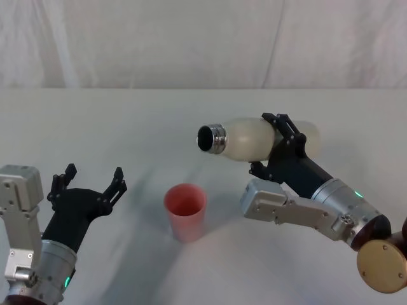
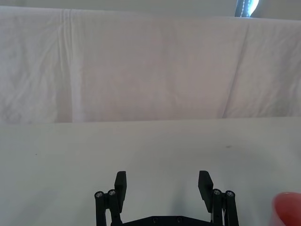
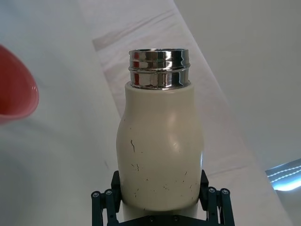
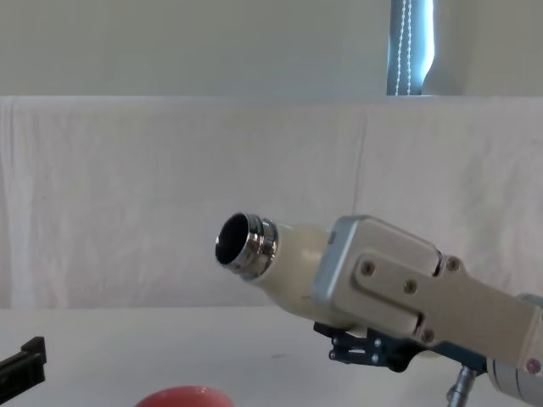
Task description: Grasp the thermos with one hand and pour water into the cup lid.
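Now the thermos (image 1: 251, 138) is held tipped by the right gripper's (image 1: 273, 143) closed fingers, neck not yet over the cup lid (image 1: 186, 211); further tilting over it is judged needed, while the left gripper (image 1: 89, 181) is parked open.

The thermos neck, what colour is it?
Shiny silver steel, against the cream-white body of the thermos; best seen in the right wrist view.

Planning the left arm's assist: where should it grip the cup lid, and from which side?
Grip the cup lid across its outer wall, about mid-height, coming in level from the robot's left. It stands upright with its mouth open, and the thermos, held by the right gripper, is tilted above it, so the top should stay free. The left gripper is open beside it.
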You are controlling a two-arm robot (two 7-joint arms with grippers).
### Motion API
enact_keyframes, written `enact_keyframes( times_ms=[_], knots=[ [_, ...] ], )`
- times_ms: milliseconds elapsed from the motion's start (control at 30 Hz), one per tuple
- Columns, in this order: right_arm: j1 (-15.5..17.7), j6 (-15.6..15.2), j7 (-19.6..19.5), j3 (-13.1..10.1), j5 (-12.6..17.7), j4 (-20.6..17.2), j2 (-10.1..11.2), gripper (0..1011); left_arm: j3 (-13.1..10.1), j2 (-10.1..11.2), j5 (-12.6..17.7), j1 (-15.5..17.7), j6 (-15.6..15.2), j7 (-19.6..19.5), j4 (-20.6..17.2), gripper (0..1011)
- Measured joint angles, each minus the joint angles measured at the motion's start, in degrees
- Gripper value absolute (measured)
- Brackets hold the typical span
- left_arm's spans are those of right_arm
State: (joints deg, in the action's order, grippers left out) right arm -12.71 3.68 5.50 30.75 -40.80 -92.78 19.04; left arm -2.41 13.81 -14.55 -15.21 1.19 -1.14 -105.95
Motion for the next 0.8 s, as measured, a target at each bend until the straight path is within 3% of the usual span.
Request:
enact_keyframes(
  times_ms=[800],
  knots=[
    [-2.13, -0.78, 1.14, 3.41, -6.97, 0.22, 3.41, 947, 0.00, 0.00, 0.00, 0.00, 0.00, 0.00, 0.00, 1001]
  ],
)
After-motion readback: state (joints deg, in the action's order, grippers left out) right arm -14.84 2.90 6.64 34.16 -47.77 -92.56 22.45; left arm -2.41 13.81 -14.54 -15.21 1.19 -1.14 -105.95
